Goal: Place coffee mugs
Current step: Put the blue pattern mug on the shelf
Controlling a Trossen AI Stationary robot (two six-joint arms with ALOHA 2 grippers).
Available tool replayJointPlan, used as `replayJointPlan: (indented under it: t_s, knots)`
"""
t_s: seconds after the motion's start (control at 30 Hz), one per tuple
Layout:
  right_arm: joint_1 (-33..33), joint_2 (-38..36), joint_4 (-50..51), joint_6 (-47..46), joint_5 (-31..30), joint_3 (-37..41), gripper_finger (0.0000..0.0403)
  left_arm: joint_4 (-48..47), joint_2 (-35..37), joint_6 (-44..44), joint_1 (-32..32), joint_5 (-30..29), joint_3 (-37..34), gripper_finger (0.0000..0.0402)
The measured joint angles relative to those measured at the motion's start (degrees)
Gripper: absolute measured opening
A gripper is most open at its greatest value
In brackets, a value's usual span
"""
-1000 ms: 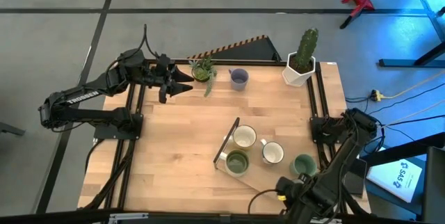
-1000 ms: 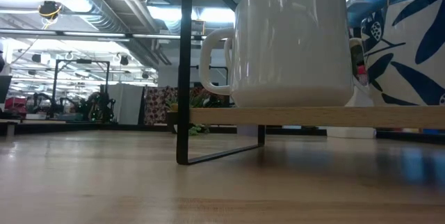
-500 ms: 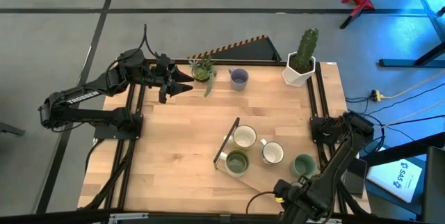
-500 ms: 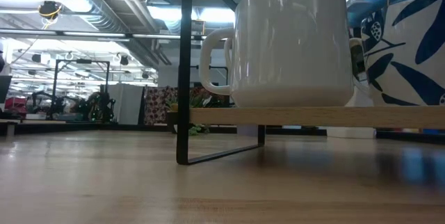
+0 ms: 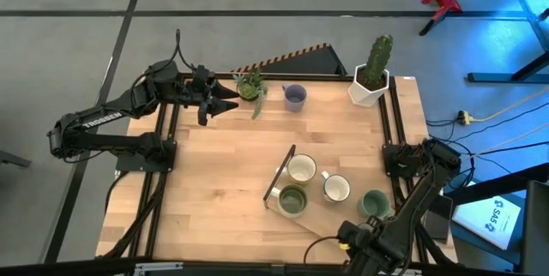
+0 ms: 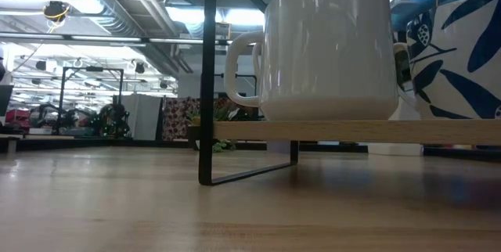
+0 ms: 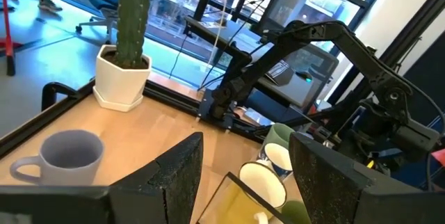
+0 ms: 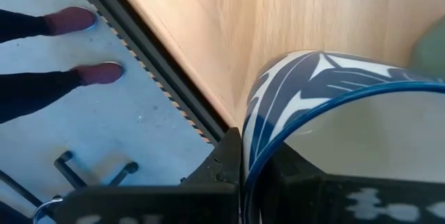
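Right gripper [image 8: 254, 161] is pinching the rim of a glossy blue-and-white leaf-patterned mug [image 8: 327, 106] at the table's [image 5: 223, 173] 5 o'clock edge. Left gripper [image 5: 225, 100], "TROSSEN" printed on its arm, is hanging open at 11 o'clock. Smooth round mugs [image 5: 301, 170] are sitting on a wood-and-wire rack [image 5: 279, 182].

Right gripper [image 5: 364, 246] hidden at the high view's bottom edge, under the arm. Blue-patterned mug [image 8: 327, 113] cut off in the right wrist view, filling the frame's lower right. White mug [image 6: 329, 48] whole in the low view. Person's shoes [image 8: 76, 43] and lower legs visible only, rest cut off.
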State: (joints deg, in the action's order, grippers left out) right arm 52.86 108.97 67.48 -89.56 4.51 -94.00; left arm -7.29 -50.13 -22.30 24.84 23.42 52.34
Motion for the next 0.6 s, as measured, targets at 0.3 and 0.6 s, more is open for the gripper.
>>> replayJointPlan:
  t_s: [0.3, 0.6]
  knots:
    - [0.0, 0.0, 0.0, 1.4, -1.0, 0.0, 0.001, 0.0, 0.0, 0.4, 0.0, -0.3, 0.0, 0.0208]
    - [0.0, 0.1, -0.5, 1.5, -2.4, 0.1, 0.0106, 0.0, 0.0, 0.4, 0.0, -0.3, 0.0, 0.0208]
